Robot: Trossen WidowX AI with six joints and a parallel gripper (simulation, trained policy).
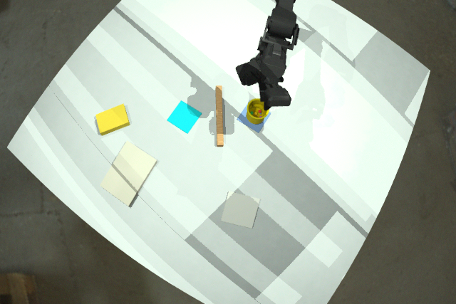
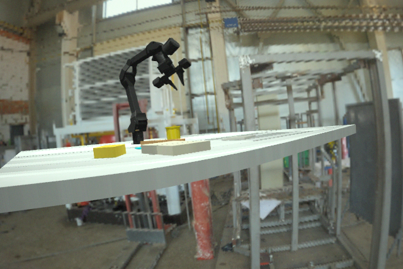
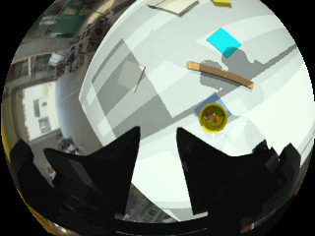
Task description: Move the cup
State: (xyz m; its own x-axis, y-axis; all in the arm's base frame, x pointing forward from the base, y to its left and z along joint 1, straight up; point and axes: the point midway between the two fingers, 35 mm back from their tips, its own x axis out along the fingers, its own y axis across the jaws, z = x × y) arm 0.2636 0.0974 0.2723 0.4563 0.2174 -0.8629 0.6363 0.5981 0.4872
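Note:
A yellow cup [image 1: 254,119] [image 2: 173,133] [image 3: 213,129] stands upright on the blue pad [image 1: 258,129] [image 3: 201,108], with several coloured marbles inside. The cyan pad [image 1: 184,117] [image 3: 223,41] lies bare on the other side of a wooden bar [image 1: 219,117] [image 3: 220,75]. My gripper [image 2: 180,87] [image 3: 157,131] is open partway with nothing between its fingers. It hangs high above the table and the cup, touching neither. In the top view the arm's hand overlaps the cup's upper right edge and hides the fingertips.
A yellow block [image 1: 112,119] [image 2: 109,150] lies at the left. A large cream slab [image 1: 128,174] [image 2: 192,147] lies below it in the top view. A thin grey-beige tile [image 1: 240,209] [image 3: 131,75] lies below the wooden bar. The bar stands between the two pads.

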